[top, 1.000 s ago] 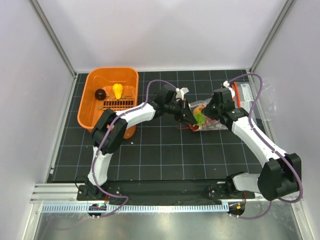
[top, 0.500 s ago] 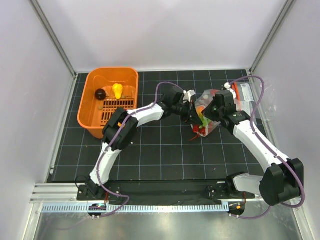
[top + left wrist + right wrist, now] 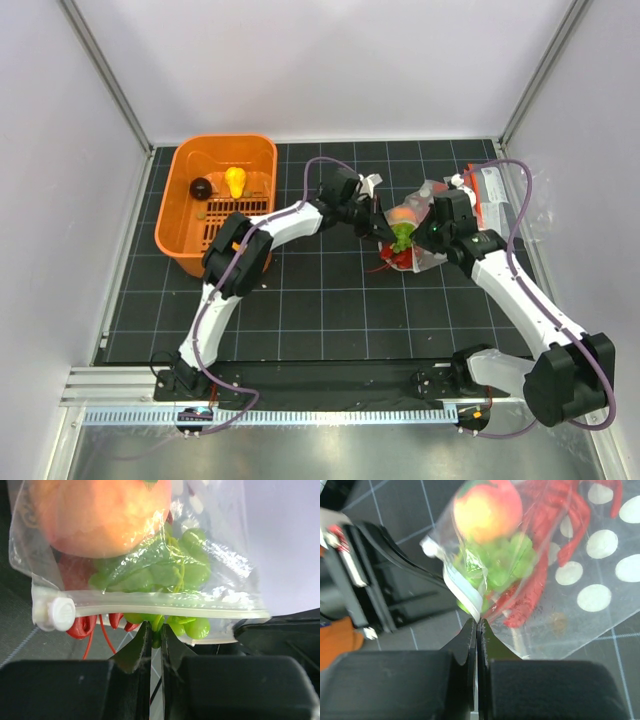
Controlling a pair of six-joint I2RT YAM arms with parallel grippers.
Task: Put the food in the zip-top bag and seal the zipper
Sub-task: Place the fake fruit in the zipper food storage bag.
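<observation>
The right gripper is pinched shut on the zip-top bag [image 3: 418, 258]. The left gripper [image 3: 156, 630] pinches the end of the grape bunch at the mouth of the bag. The right gripper [image 3: 476, 625] bites the white edge at the mouth of the bag.

Most of the food is in the bag. The peach [image 3: 100, 510] sits deepest, with the grapes [image 3: 160, 570] next to it. The lobster [image 3: 555, 525] lies along one side. Some grapes press right up against the zipper, and red lobster bits show just past it. They poke out of the mouth. A white slider [image 3: 60, 614] sits at one end of the zipper.

So I think the filling part is still on and the closing part is yet to come. I cannot tell if any of the zipper is shut yet. Next, the food should be shaken or pushed deeper. Then the strip can close flat from one end to the other with nothing caught in it.

The bag seems to hang from the right gripper, above the middle right of the table [image 3: 330, 300]. The left arm [image 3: 270, 228] stretches far across, past the orange basket [image 3: 172, 205]. The right arm [image 3: 510, 290] leans in from the right side to meet it.
</observation>
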